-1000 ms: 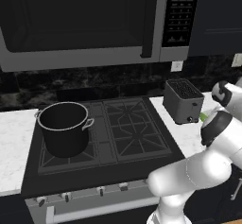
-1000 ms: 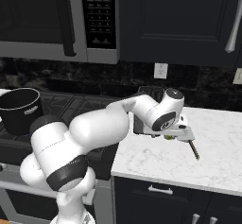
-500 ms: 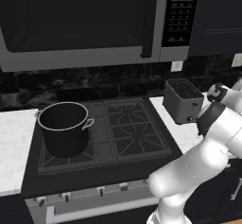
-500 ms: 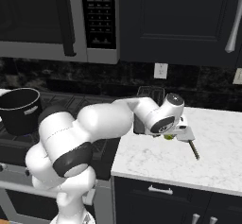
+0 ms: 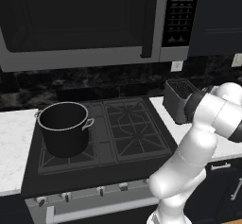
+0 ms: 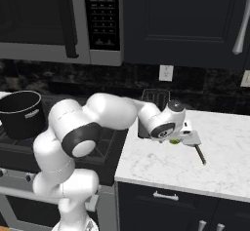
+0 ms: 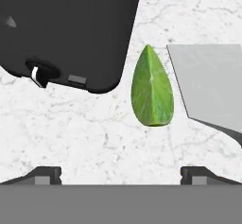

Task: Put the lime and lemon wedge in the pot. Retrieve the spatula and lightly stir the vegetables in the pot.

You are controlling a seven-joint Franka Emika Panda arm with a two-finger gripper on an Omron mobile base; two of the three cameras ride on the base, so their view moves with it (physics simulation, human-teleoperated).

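Lime [image 7: 151, 88] (teardrop wedge, glossy green) lies on veined white marble [image 7: 94, 133] between the matte dark toaster [image 7: 66, 29] and the spatula's [image 7: 212, 86] flat grey blade; gripper [image 7: 121, 173] fingers spread wide.

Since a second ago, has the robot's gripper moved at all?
Yes. In the right base view the gripper has sunk toward the white counter, closing on the lime wedge beside the spatula, in front of the toaster.
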